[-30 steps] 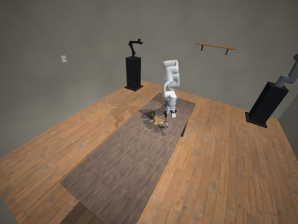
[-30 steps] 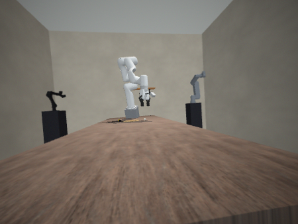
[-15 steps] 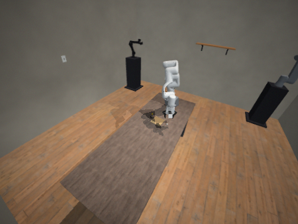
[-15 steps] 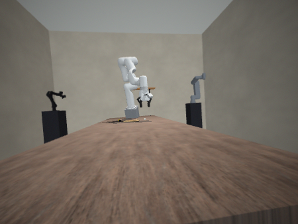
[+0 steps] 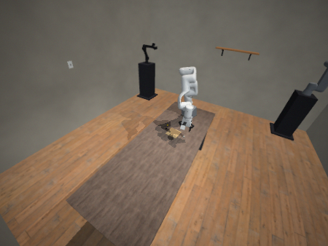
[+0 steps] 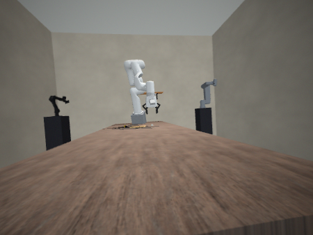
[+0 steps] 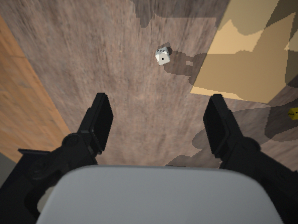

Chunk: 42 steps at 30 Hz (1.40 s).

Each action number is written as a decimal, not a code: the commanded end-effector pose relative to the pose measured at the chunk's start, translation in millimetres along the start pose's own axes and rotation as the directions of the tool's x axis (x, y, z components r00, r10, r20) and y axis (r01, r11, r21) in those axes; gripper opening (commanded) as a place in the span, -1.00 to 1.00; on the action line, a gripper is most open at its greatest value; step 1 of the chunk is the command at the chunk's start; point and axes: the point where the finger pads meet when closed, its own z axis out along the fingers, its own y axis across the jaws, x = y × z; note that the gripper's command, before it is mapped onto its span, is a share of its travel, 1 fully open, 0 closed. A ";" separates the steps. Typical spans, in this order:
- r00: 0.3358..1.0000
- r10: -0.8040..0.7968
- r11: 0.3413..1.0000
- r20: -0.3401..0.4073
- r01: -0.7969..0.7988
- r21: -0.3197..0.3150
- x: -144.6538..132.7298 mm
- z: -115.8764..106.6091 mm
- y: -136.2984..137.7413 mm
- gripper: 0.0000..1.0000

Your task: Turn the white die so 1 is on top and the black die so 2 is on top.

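Note:
The white die (image 7: 162,56) (image 5: 184,136) (image 6: 152,125) rests on the table just outside the mat (image 7: 240,37) (image 5: 174,133). In the wrist view one of its faces shows a single dot and another several marks; I cannot tell surely which is uppermost. The yellow die (image 7: 294,114) (image 5: 168,125) (image 6: 125,126) is off the mat, cut by the wrist view's right edge; its top number is unreadable. I cannot make out the black die. My gripper (image 7: 157,105) (image 5: 186,127) (image 6: 151,112) is open and empty, well above the table, with the white die ahead of its fingers in the wrist view.
The dark wood table (image 5: 127,182) (image 6: 156,163) is long, and its side edge shows at the left of the wrist view. Jagged shadows fall across the mat and beside it. Other arms on black pedestals (image 5: 146,80) (image 5: 293,114) stand away from the table.

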 end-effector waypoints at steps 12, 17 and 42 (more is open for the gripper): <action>0.892 0.451 0.892 -0.022 -0.452 -0.008 -2.0 12.6 3.2 1.00; 0.813 0.582 0.813 -0.022 -0.583 -0.004 -3.4 17.1 4.3 1.00; 0.602 0.798 0.602 -0.019 -0.798 0.003 -6.5 25.8 6.2 -0.38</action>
